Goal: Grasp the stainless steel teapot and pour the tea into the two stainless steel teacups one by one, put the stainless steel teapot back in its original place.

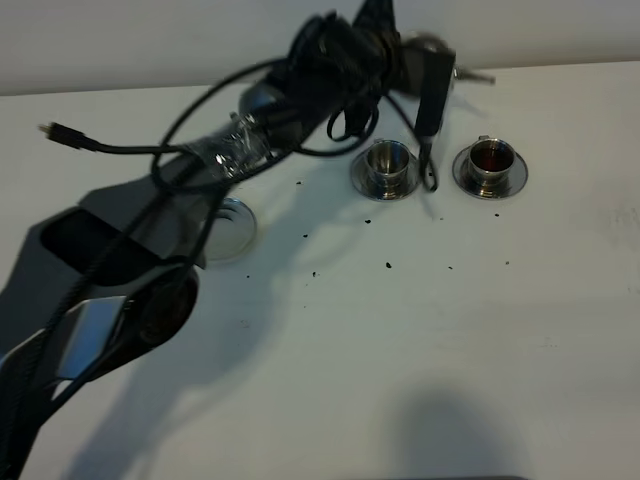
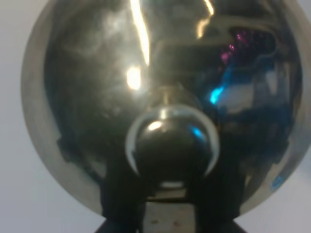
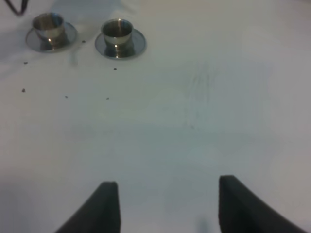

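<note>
The stainless steel teapot fills the left wrist view, its lid knob toward the camera. In the exterior high view only a shiny bit of it shows behind the left arm, held above the table behind the cups. My left gripper is shut on the teapot; its dark fingers sit on either side below the knob. The right teacup holds dark reddish tea. The left teacup looks steel inside. Both stand on saucers. The round coaster lies bare. My right gripper is open and empty.
Dark specks dot the white table in front of the cups. A black cable loops off the left arm, and one strand hangs beside the left cup. The cups also show in the right wrist view.
</note>
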{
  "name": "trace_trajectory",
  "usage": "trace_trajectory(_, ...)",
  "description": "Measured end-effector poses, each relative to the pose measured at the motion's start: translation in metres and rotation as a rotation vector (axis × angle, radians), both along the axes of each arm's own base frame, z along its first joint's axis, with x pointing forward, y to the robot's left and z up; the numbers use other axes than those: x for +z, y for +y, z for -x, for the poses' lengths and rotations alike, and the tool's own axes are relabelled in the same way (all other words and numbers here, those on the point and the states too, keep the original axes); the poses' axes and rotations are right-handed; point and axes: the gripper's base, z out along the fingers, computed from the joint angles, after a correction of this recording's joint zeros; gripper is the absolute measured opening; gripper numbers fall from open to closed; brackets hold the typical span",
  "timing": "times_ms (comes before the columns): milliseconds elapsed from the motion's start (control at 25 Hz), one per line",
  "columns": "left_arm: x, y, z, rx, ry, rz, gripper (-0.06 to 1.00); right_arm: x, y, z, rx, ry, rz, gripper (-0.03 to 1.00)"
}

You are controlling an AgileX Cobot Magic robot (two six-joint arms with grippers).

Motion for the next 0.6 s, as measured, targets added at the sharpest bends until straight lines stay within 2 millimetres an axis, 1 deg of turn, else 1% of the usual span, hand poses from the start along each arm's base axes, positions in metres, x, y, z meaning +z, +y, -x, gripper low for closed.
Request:
trace_trajectory(160,0.032,0.001,0.021,0.132,0.082,0.060,0.23,0.000,0.000,0.000,0.000,0.000,0.000,0.44)
trace_trajectory(280,0.046,-0.003,0.042,0.203,0.194,0.114,0.23,0.000,0.000,0.000,0.000,0.000,0.000,0.44)
trace_trajectory(360,0.052,-0.008,0.057,0.232,0.285,0.133,0.23,0.000,0.000,0.000,0.000,0.000,0.000,0.44)
trace_trajectory(440,0.053,-0.013,0.071,0.267,0.390,0.177,0.23,0.000,0.000,0.000,0.000,0.000,0.000,0.44)
trace_trajectory(600,0.049,-0.016,0.089,0.377,0.595,0.251,0.23,0.000,0.000,0.000,0.000,0.000,0.000,0.44)
